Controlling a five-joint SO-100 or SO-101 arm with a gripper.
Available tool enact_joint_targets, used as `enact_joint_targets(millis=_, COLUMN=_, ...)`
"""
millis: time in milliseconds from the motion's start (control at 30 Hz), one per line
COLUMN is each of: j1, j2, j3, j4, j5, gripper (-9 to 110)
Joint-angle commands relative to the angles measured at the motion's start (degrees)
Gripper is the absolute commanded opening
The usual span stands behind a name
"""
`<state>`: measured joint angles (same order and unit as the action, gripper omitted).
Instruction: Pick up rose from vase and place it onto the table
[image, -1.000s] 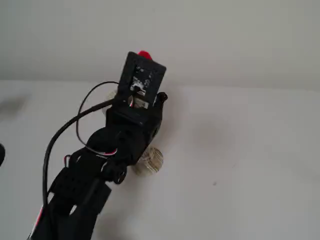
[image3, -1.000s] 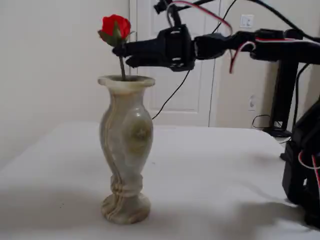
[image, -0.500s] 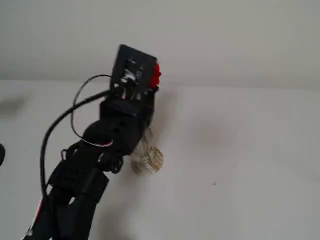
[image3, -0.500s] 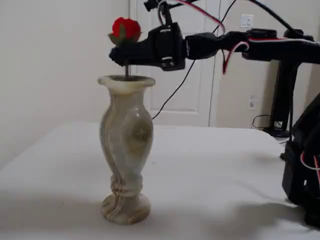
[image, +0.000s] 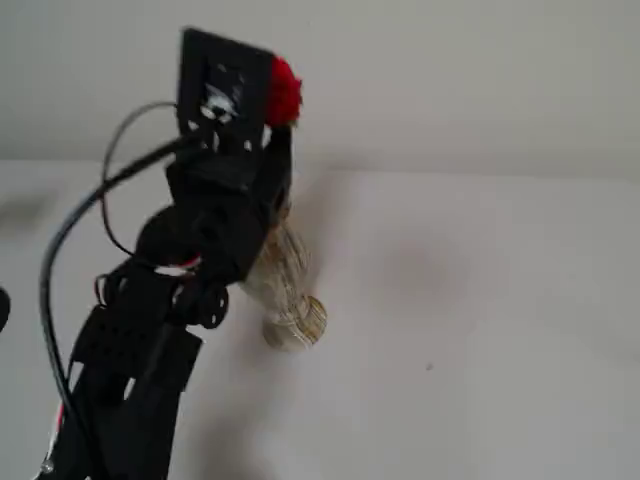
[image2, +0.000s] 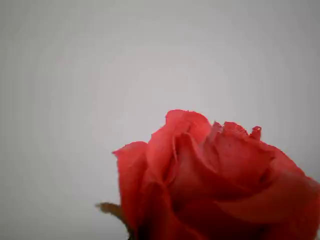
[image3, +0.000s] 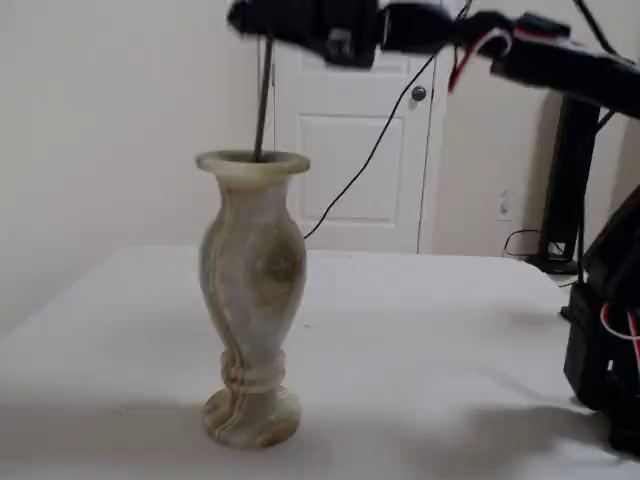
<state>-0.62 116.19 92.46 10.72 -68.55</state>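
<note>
The vase stands upright on the white table. The thin stem of the rose rises from the vase mouth into my gripper, which is closed around it well above the rim. The stem's lower end is still inside the vase. The red bloom shows beside my gripper in a fixed view from above. It also fills the lower right of the wrist view. In that view from above, the vase is partly hidden under my arm. The bloom is out of the side fixed view.
My arm's base stands at the right edge of the table. A black cable hangs behind the vase in front of a white door. Bare table lies to the right of the vase.
</note>
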Motion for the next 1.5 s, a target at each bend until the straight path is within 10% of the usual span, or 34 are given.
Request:
enact_joint_targets(millis=0, j1=3.87, j2=0.09, j3=-11.51, j4=0.79, j5=0.26, gripper=0)
enact_joint_targets(millis=533, j1=21.45, j2=-11.16, j3=-29.53, j4=7.73, j5=-12.57, gripper=0)
enact_joint_targets(millis=933, j1=22.94, j2=-11.25, j3=-28.83, j4=35.07, j5=-25.49, gripper=0)
enact_joint_targets(millis=1467, j1=22.94, j2=-5.54, j3=3.43, j4=30.94, j5=-32.08, gripper=0)
